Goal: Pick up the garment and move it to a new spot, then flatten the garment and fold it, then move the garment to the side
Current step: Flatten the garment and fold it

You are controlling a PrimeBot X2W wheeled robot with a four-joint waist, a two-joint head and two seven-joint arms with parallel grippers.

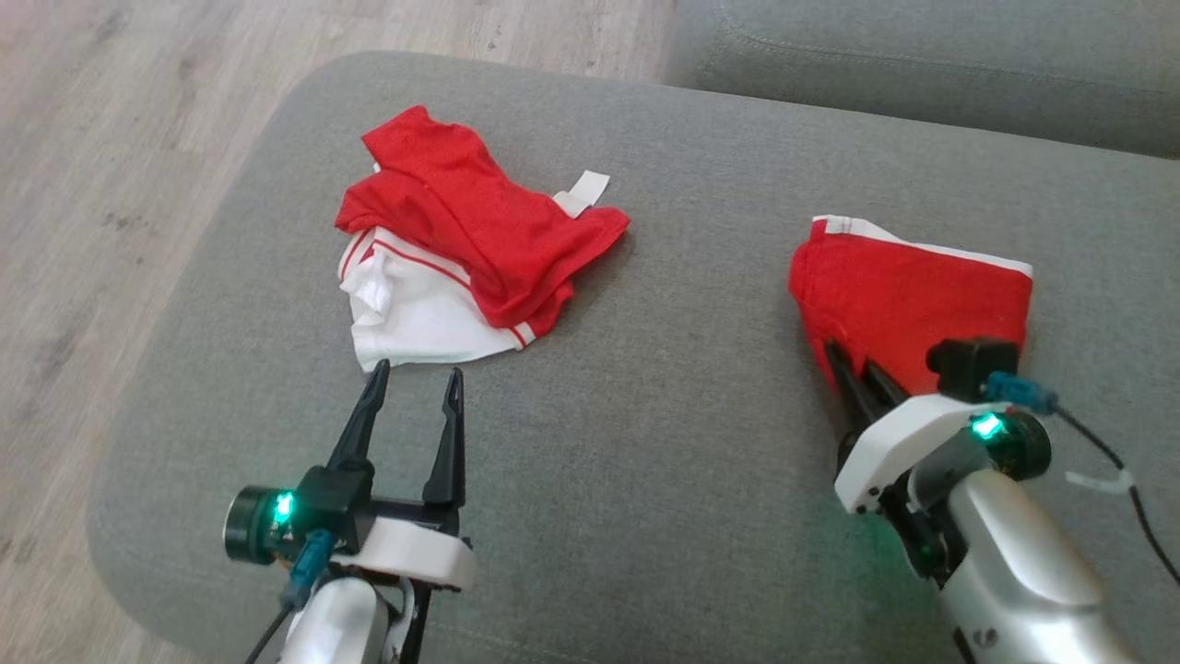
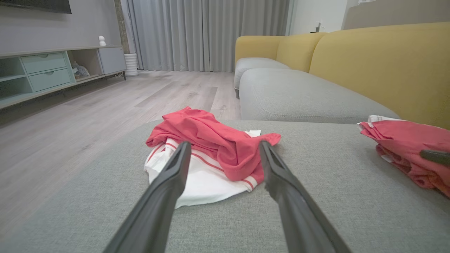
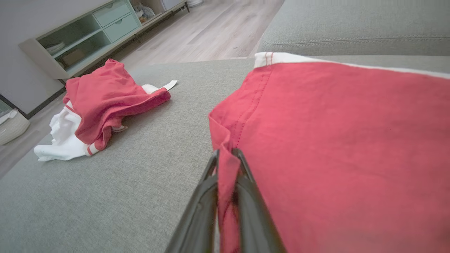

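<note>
- Head view: the folded garment [image 1: 913,295] is lying toward the right end of the grey cushion [image 1: 645,415], with its long axis running across the cushion. The right gripper [image 1: 846,361], pressed together, is pinching its near left corner, so the right arm is plainly the nearer one.
- Left wrist view: the left gripper [image 2: 225,147] is standing spread and holding nothing. It is pointing at the crumpled garment [image 2: 211,133] near the cushion's left end.
- Right wrist view: the right gripper [image 3: 226,154] is clamping a fold of red cloth at the folded garment's [image 3: 334,140] edge. The rest is spreading ahead toward the cushion's right end, probably where the sideways slide is heading.
</note>
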